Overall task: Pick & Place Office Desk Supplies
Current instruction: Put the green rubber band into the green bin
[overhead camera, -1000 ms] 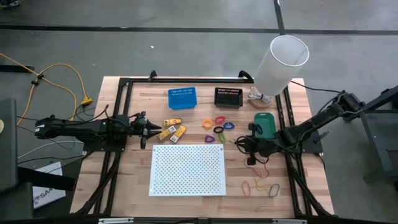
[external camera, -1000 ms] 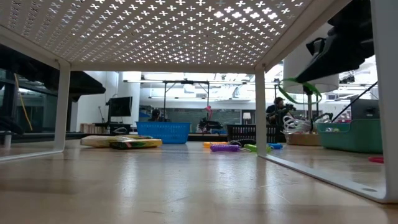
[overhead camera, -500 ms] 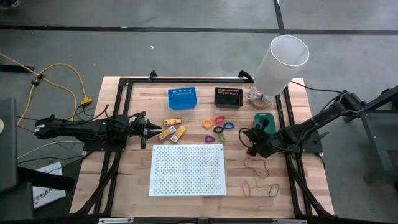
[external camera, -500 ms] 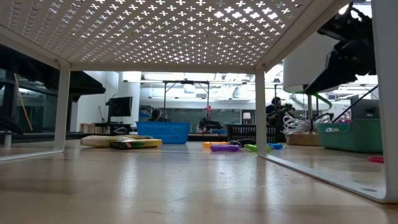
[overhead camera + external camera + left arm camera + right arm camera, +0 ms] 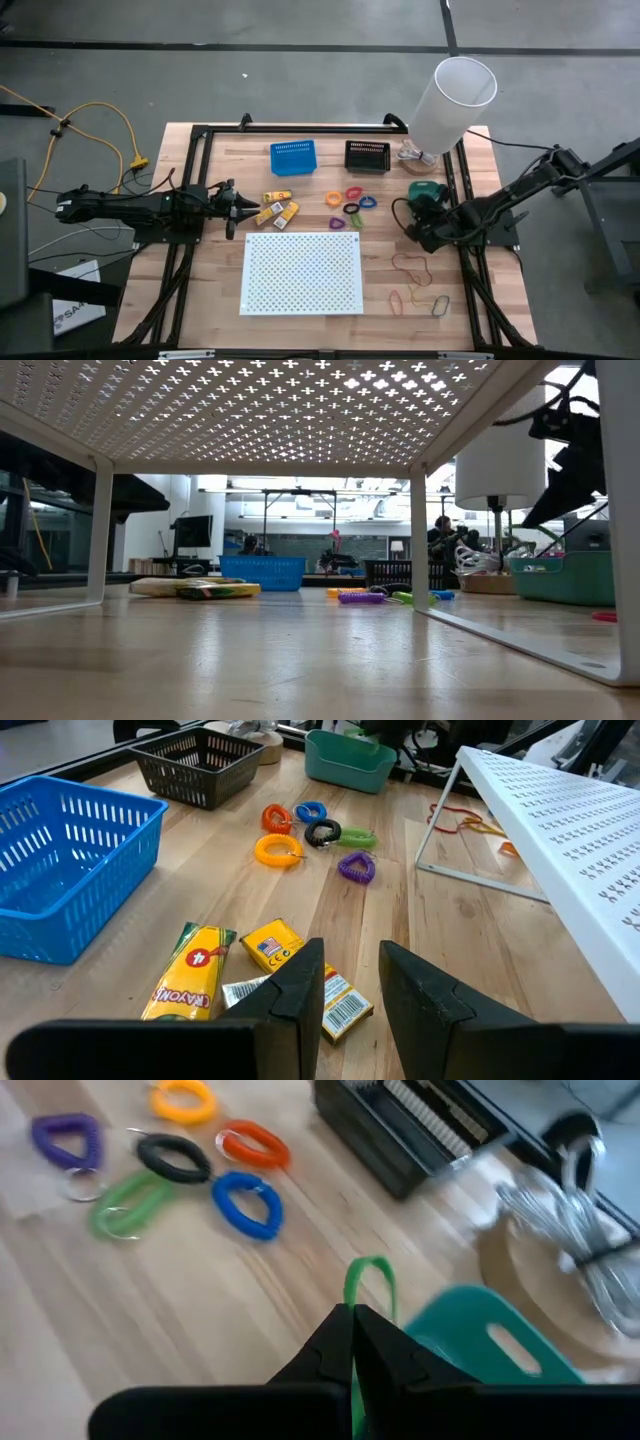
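You have the tabletop [image 5: 215, 280] carrying a white board [image 5: 302, 272] at its middle front, raised on legs as the low view shows. Behind it stand 3 bins: a blue bin [image 5: 292, 157], a black bin [image 5: 367, 156] and a green bin [image 5: 425, 196] on the right side. A white lamp [image 5: 452, 102] stands upright at the back right corner.

Your right gripper [image 5: 410, 222] hangs just in front of the green bin, jaws clenched on a green band [image 5: 368, 1285]; in the right wrist view the band loops out past the fingertips, above the wood, with the green bin just beyond it. Your left gripper [image 5: 243, 207] rests low on the left side, jaws parted and grasping nothing, pointed at the packets.

3 yellow packets [image 5: 277, 207] lie between the blue bin and the board, touching or overlapping one another in the left wrist view. The coil loops [image 5: 349, 204] sit in a cluster in front of the black bin: orange, yellow, blue, black, green and purple. Loose rubber bands [image 5: 420, 290], red, brown and others, lie on the wood to the right of the board, well apart from the green bin.
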{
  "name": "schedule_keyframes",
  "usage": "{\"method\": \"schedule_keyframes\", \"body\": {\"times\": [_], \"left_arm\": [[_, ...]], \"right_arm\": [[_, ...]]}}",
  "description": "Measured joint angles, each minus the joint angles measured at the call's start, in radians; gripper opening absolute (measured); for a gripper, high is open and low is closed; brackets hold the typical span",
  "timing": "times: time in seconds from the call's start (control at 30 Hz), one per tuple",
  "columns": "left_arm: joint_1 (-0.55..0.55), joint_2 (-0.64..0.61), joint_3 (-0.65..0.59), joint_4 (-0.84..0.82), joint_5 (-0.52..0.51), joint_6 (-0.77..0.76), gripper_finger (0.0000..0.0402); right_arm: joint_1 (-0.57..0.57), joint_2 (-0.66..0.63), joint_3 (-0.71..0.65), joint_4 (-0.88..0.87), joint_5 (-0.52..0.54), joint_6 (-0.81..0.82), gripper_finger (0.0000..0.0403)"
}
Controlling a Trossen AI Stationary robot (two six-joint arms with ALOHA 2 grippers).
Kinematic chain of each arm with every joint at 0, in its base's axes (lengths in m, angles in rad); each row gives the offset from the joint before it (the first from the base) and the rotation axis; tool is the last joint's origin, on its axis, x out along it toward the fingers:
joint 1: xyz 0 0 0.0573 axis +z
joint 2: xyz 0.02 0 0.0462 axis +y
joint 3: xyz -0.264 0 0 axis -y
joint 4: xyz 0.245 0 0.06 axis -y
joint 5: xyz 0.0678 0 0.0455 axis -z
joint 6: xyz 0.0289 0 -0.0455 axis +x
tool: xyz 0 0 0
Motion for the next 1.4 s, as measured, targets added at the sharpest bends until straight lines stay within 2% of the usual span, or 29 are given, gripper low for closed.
{"method": "schedule_keyframes", "body": {"times": [0.47, 0.83, 1.1, 1.4], "left_arm": [[0.0, 0.0, 0.0, 0.0, 0.0, 0.0, 0.0095], [0.0, 0.0, 0.0, 0.0, 0.0, 0.0, 0.0095], [0.0, 0.0, 0.0, 0.0, 0.0, 0.0, 0.0095], [0.0, 0.0, 0.0, 0.0, 0.0, 0.0, 0.0095]], "right_arm": [[0.0, 0.0, 0.0, -0.218, -0.027, 0.272, 0.0002], [0.0, 0.0, 0.0, -0.224, -0.085, 0.324, 0.0002], [0.0, 0.021, 0.0, -0.224, -0.203, 0.385, 0.0002], [0.0, 0.039, 0.0, -0.221, -0.213, 0.404, 0.0002]]}}
